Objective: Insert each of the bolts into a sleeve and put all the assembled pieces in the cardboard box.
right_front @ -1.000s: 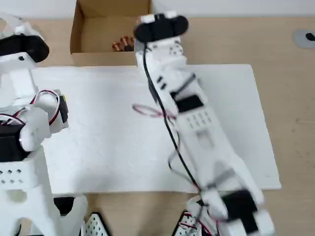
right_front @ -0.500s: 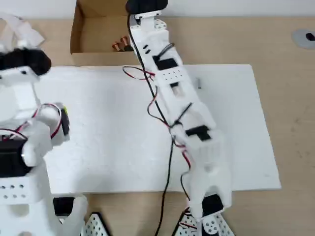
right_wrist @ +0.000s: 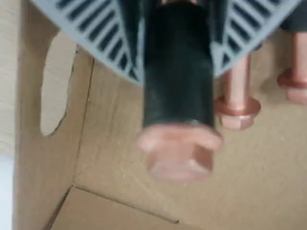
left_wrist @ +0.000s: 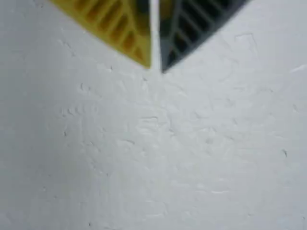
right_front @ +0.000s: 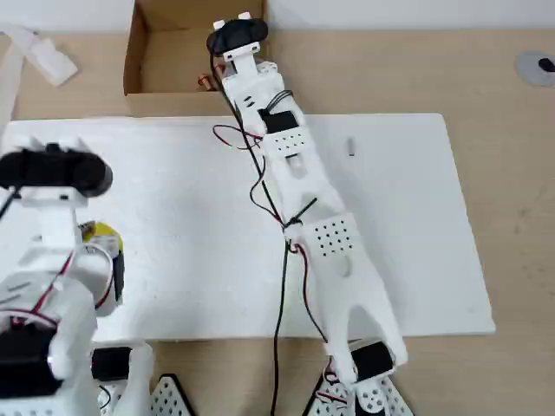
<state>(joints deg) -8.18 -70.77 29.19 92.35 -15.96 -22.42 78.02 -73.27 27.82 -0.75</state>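
Right fingers [right_wrist: 91, 33] around black-sleeved copper bolt [right_wrist: 178, 151]

You won't find any text, label, brand, number or sign here that can be read. The walls of the cardboard box [right_front: 132, 61] show you plain brown board, and the white mat [right_front: 416, 225] carries no print you could make out.
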